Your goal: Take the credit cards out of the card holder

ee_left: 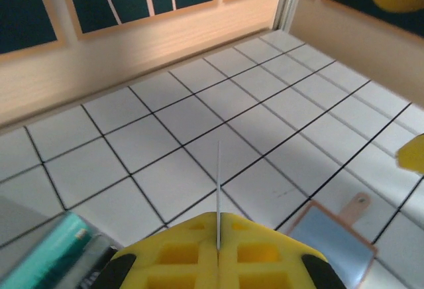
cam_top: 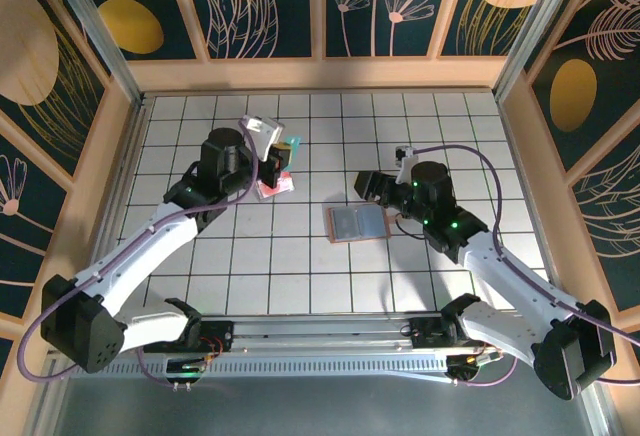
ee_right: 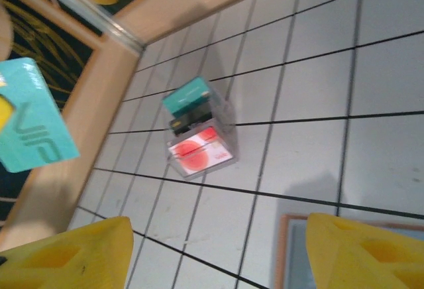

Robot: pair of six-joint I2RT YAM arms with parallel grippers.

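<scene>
- The card holder (cam_top: 357, 223) lies open and flat near the middle of the surface, a little toward the right edge, with its blue-grey inside facing up and a salmon-tan border around it.
- In the left wrist view its small closing tab (ee_left: 358, 203) sticks out from one edge.
- The right end effector (cam_top: 373, 188) hangs well above the holder's far right corner. Its yellow jaws stand wide apart with nothing between them.
- In the right wrist view a corner of the holder shows low down between the two fingers (ee_right: 73, 252), nearer the right one. The fingers do not touch the holder.
- The left end effector (ee_left: 217, 232) is closed on a credit card (ee_right: 30, 116), teal on the face shown in the right wrist view. The left wrist view shows it as a thin edge pinched between the yellow jaws.
- This end effector is raised over the surface to the left of the card holder and closer to the far edge, well apart from it.
- A clear box (ee_right: 199, 140) sits on the surface near the left end effector, left of the card holder. It carries a teal card, a dark one and a red-and-white one.
</scene>
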